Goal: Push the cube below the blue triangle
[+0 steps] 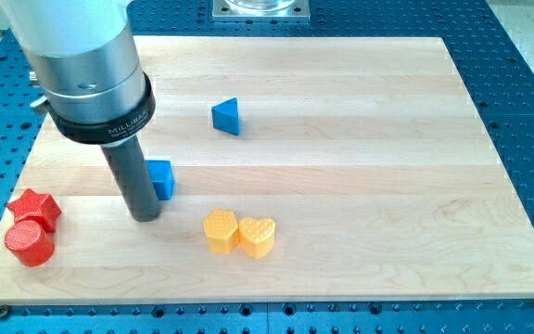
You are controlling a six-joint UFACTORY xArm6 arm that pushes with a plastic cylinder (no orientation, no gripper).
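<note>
A pale wooden board lies on a blue perforated table.

The rod hides the blue cube's left part; the arm is cut off at the view's top.

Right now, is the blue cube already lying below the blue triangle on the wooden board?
No, the blue cube sits lower but well toward the view's left of the blue triangle, beside my tip.
</note>
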